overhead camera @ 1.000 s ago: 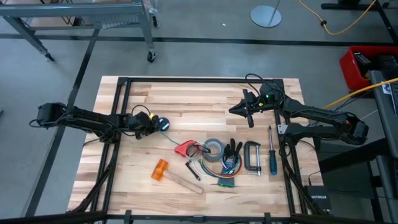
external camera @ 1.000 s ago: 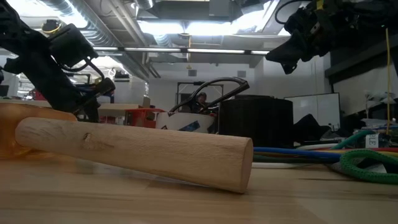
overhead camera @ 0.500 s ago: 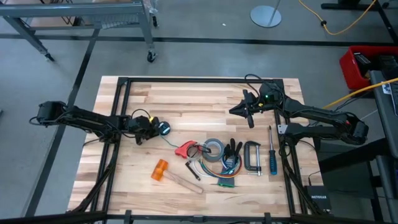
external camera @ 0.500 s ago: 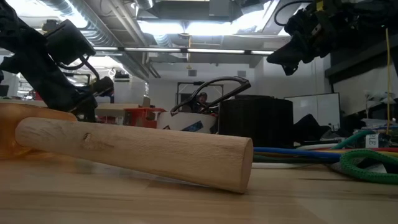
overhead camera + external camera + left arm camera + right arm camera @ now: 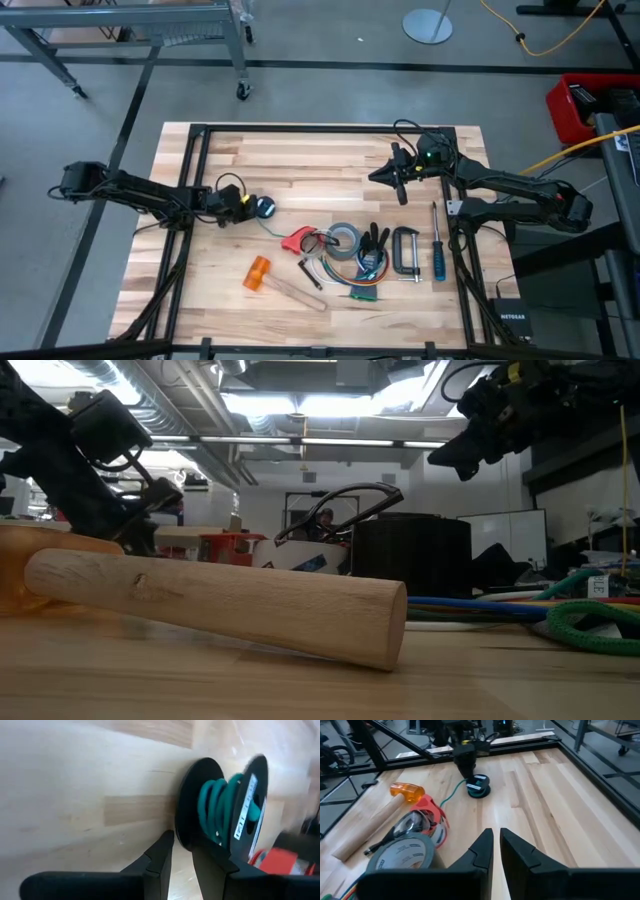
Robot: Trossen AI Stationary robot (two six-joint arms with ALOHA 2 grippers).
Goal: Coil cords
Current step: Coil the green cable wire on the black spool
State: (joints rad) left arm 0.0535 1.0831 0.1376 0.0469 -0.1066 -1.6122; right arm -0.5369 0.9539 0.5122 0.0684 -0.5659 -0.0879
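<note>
The cord is thin and teal-green. Most of it is wound on a small black spool (image 5: 265,207) that lies on the table left of centre, also in the right wrist view (image 5: 479,785). A loose length (image 5: 451,795) trails toward the red tool (image 5: 298,238). My left gripper (image 5: 247,205) is right beside the spool on its left, fingers part open astride one flange (image 5: 182,847). My right gripper (image 5: 378,178) hovers shut and empty above the far right of the table (image 5: 496,836). My left gripper has the rim of the spool's nearer black flange (image 5: 186,827) between its two fingers, one finger (image 5: 162,845) outside the flange and the other (image 5: 210,857) on the cord side. The fingers come slanting down from the table's left. The spool rests on the table.
Near the middle front lie a hammer with an orange head (image 5: 258,272), a grey tape roll (image 5: 345,238), pliers (image 5: 375,240), a C-clamp (image 5: 405,250), a blue screwdriver (image 5: 437,255) and multi-coloured wires (image 5: 362,288). The far half of the tabletop (image 5: 300,160) is bare wood.
My left gripper has shifted a little toward the table's near edge, and the spool has slid slightly with it toward the near right. My right arm has kept still.
</note>
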